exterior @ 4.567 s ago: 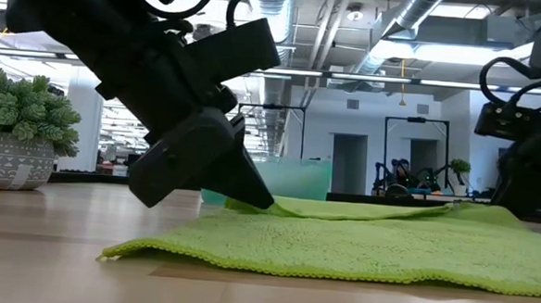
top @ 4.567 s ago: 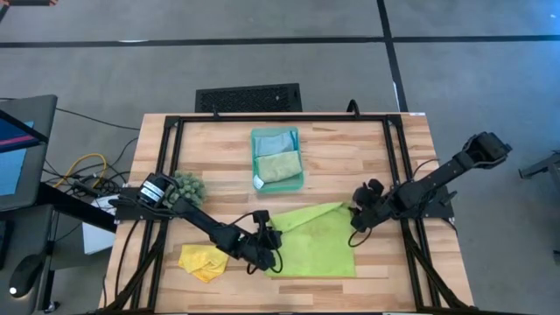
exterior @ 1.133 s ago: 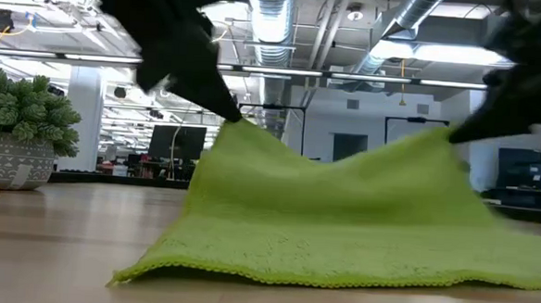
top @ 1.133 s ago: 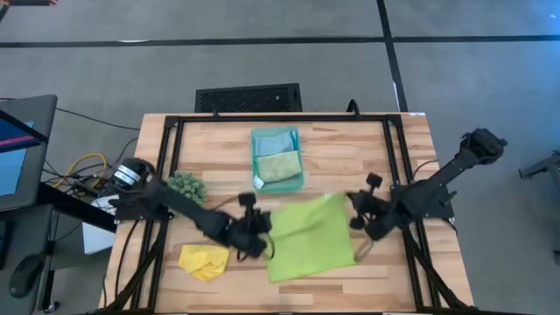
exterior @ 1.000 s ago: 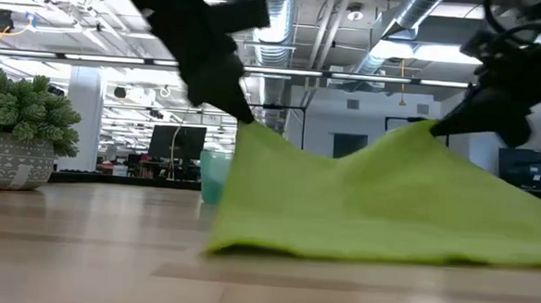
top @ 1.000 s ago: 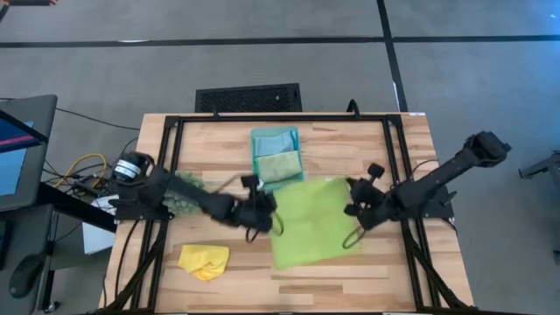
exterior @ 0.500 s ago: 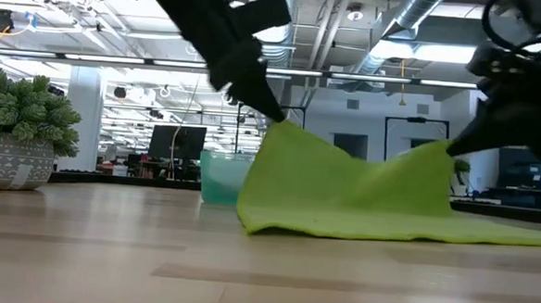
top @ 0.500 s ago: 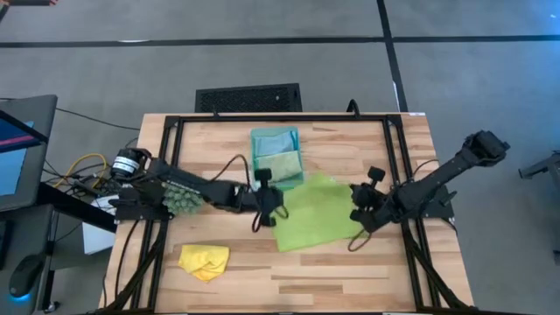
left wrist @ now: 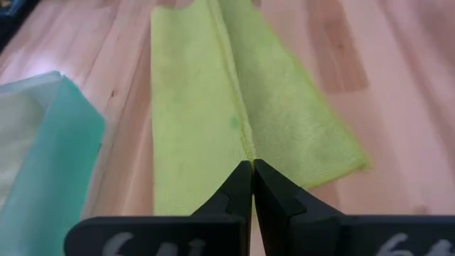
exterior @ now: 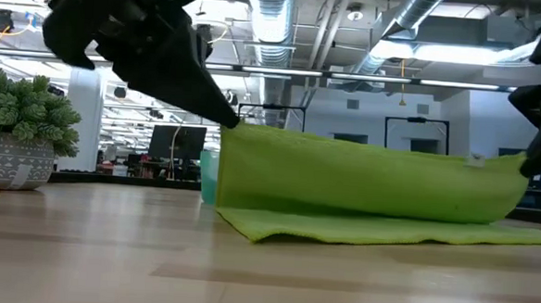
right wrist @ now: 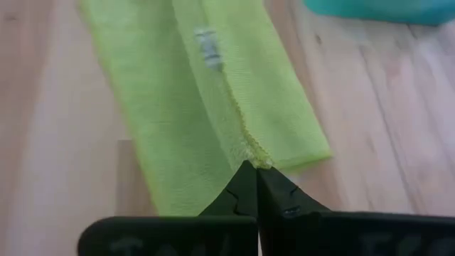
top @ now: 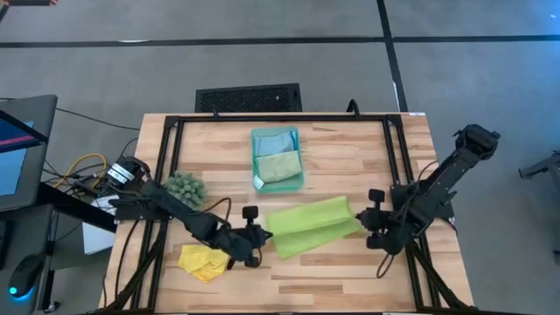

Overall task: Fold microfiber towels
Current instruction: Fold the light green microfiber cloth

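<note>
While pinched at opposite ends, lime towel [top: 311, 226] half-folded btwn left gripper [top: 255, 234] & right gripper [top: 374, 220]

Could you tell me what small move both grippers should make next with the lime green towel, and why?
Probably lower both corners to the table. The left gripper and right gripper pinch the lime green towel doubled over, its top layer held above the lower one.

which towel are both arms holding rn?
The lime green towel, mid-table, lifted along one edge: left gripper and right gripper each pinch an end. The yellow towel lies crumpled near the front; two others sit in the teal tray.
</note>
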Controlling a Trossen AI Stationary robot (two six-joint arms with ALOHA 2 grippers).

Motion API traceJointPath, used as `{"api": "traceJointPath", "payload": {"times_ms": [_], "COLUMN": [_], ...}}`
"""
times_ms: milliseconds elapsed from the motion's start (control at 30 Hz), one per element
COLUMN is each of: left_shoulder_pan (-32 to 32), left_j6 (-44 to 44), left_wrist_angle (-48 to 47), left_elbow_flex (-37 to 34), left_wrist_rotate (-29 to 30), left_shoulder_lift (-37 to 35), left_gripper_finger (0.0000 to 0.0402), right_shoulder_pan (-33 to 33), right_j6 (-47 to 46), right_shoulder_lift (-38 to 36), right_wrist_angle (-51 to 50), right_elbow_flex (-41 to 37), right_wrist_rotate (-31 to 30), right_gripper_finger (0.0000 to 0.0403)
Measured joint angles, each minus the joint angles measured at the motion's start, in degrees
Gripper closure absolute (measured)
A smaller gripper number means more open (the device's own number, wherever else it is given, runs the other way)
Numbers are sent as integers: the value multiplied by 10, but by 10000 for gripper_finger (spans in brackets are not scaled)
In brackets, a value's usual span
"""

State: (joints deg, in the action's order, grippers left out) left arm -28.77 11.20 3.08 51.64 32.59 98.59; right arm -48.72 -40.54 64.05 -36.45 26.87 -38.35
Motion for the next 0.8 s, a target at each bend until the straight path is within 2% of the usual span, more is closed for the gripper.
{"api": "traceJointPath", "payload": {"times_ms": [167, 300, 433, 567, 633, 700, 800], "left_shoulder_pan": [-3, 5, 35, 85, 123, 169, 229], "left_j6": [6, -7, -13, -54, -76, -93, -131], "left_wrist_angle": [86, 127, 134, 135, 142, 147, 146], "left_elbow_flex": [-27, -30, -30, -30, -30, -30, -30], "left_wrist_rotate": [-9, 4, 49, 70, 45, -13, -81], "left_shoulder_lift": [0, 0, 0, 0, -4, -11, -19], "left_gripper_finger": [401, 401, 401, 401, 401, 401, 401], "right_shoulder_pan": [-16, 6, 73, 170, 218, 253, 262], "right_j6": [19, 26, 50, 101, 113, 115, 103], "right_shoulder_lift": [0, 0, 0, 0, 0, 0, 0], "right_wrist_angle": [7, -12, -26, -22, -19, -16, -17], "right_elbow_flex": [0, 0, 0, 0, 0, 0, 0], "right_wrist_rotate": [-17, -131, -207, -246, -249, -239, -212], "right_gripper_finger": [394, 394, 394, 394, 394, 394, 394]}}
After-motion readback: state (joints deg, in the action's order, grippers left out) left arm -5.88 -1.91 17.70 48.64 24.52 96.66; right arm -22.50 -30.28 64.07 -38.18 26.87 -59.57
